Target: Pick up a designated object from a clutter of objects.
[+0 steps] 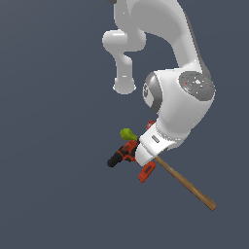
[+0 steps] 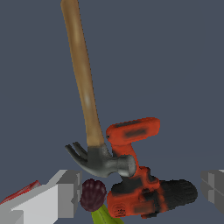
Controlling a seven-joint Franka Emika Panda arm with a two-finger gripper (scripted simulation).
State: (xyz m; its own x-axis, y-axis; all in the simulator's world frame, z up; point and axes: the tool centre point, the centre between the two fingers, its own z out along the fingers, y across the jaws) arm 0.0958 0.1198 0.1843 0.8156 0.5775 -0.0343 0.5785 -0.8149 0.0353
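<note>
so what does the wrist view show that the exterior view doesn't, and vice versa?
Wrist only: the hammer's grey head, a dark purple ball beside it, and both fingers standing wide apart on either side of the pile.

Exterior only: the arm itself, which hides the hammer head and ball.

Both: the hammer's wooden handle, the orange-black drill and a green fruit.

No readable text, no readable labels or brand marks, no numbers in either view
</note>
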